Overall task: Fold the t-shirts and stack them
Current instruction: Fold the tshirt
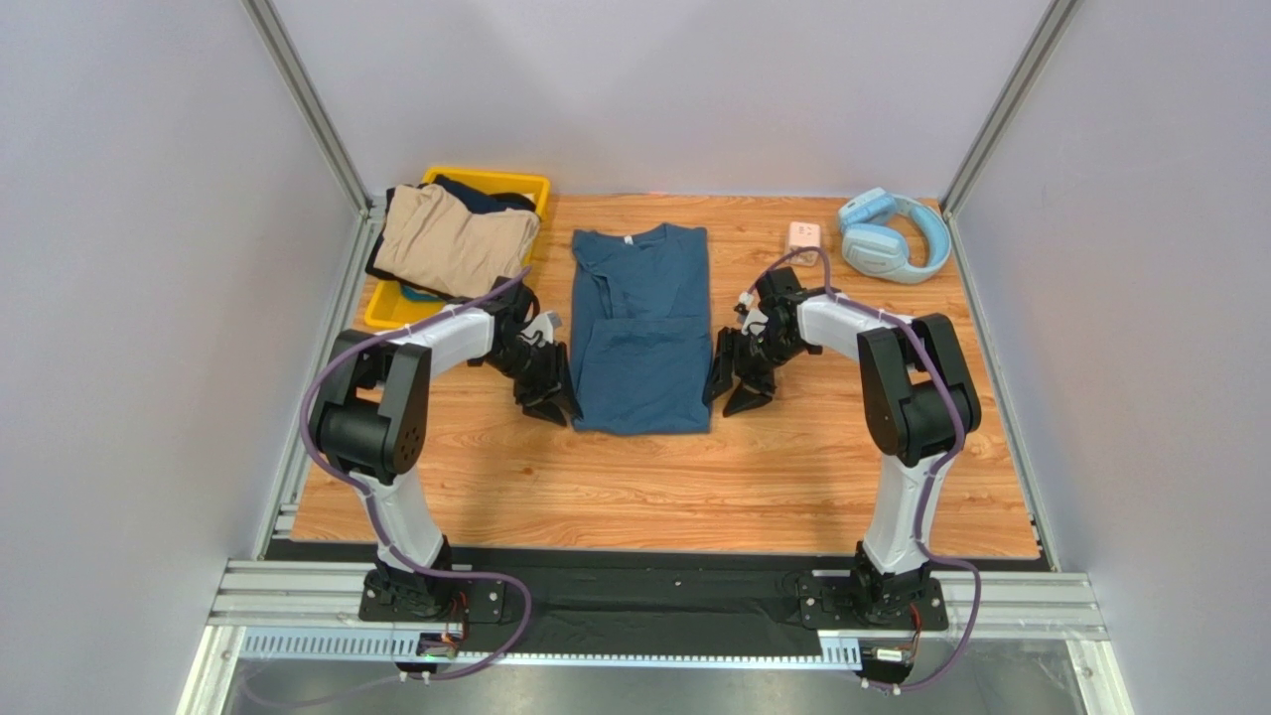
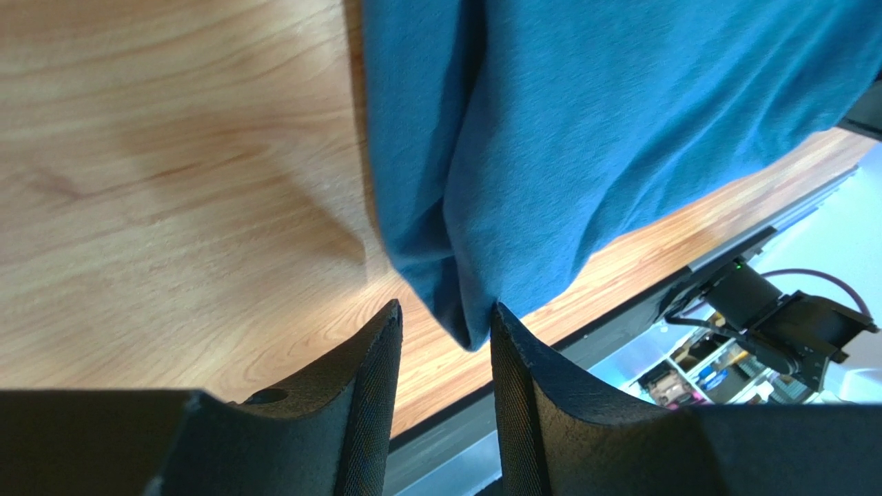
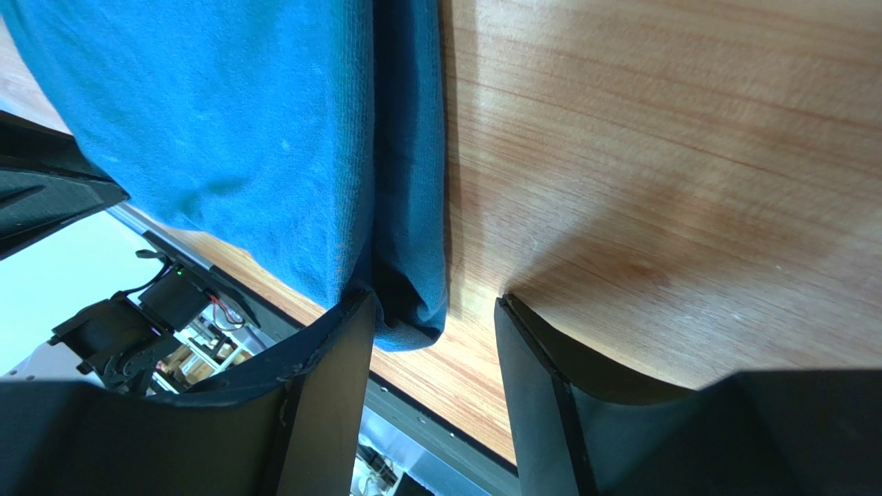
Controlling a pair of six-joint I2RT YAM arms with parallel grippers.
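A dark teal-blue t-shirt [image 1: 642, 328] lies flat on the wooden table, sides folded in to a long narrow rectangle, collar at the far end. My left gripper [image 1: 546, 396] is open at its near left corner; in the left wrist view the corner [image 2: 471, 310] hangs between the fingers [image 2: 373, 362]. My right gripper [image 1: 739, 391] is open at the near right corner; that corner [image 3: 409, 310] sits between the fingers [image 3: 331, 372]. Bunched tan [image 1: 452, 239] and dark navy [image 1: 481, 194] garments lie in a yellow bin.
The yellow bin [image 1: 530, 185] stands at the far left corner. Light-blue headphones [image 1: 891, 234] and a small pink box [image 1: 806, 234] lie at the far right. Metal frame posts and grey walls enclose the table; its dark front edge [image 1: 657, 554] is near the arm bases.
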